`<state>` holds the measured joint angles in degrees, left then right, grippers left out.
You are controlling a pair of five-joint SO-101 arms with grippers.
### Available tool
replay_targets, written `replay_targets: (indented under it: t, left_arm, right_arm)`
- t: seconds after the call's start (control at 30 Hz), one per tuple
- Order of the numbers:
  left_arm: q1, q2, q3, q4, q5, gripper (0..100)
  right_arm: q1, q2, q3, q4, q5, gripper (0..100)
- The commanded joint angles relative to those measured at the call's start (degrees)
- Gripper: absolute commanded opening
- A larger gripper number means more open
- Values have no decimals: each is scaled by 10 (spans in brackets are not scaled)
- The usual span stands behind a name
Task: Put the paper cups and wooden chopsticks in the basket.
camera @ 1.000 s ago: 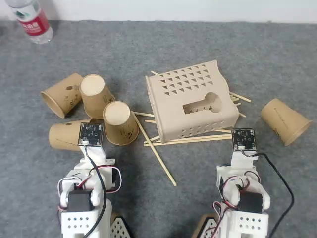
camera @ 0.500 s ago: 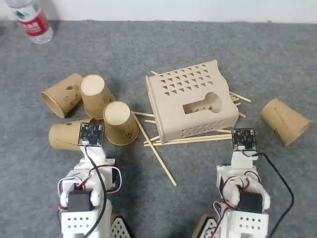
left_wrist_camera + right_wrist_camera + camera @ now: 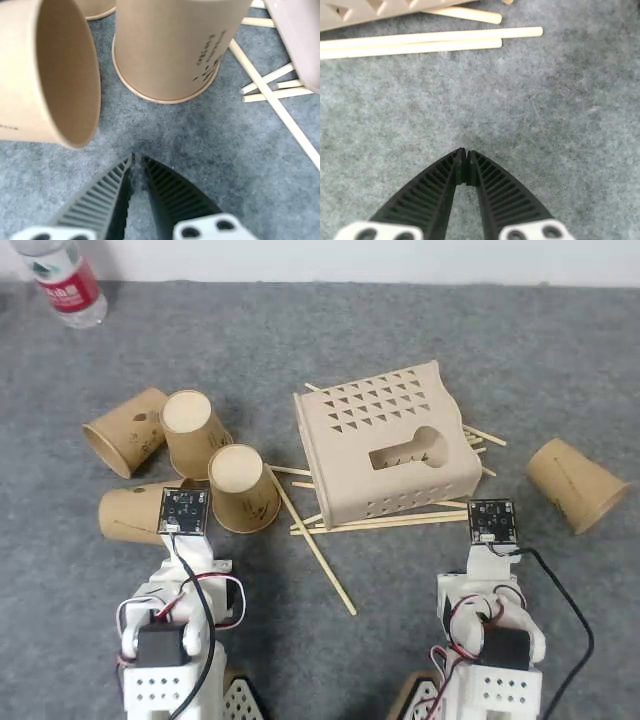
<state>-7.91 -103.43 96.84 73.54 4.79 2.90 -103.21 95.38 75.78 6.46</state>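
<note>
On fuzzy grey carpet (image 3: 420, 330), a perforated beige basket (image 3: 385, 445) is lying tipped over on wooden chopsticks (image 3: 390, 523), tapered paper cups (image 3: 240, 488) crowding its nine o'clock; the ribbed left gripper (image 3: 137, 160) and right gripper (image 3: 466, 151) are sitting pinched together.

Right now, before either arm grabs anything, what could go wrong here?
1. The basket lies tipped over on several chopsticks; pulling those out could drag it along.
2. The cup beside the left gripper lies on its side and may roll if nudged.
3. The chopsticks lie flat on the carpet, making thin targets for the right gripper to pinch.
</note>
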Motion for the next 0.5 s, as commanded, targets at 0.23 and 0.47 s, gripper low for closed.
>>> replay_targets:
  t: [0.23, 0.47]
  left_arm:
    - [2, -8, -4, -11, -3, 14]
    - [3, -9, -4, -12, -2, 14]
  right_arm:
    - [-7, -7, 11, -13, 4, 8]
    - [-7, -7, 11, -7, 4, 8]
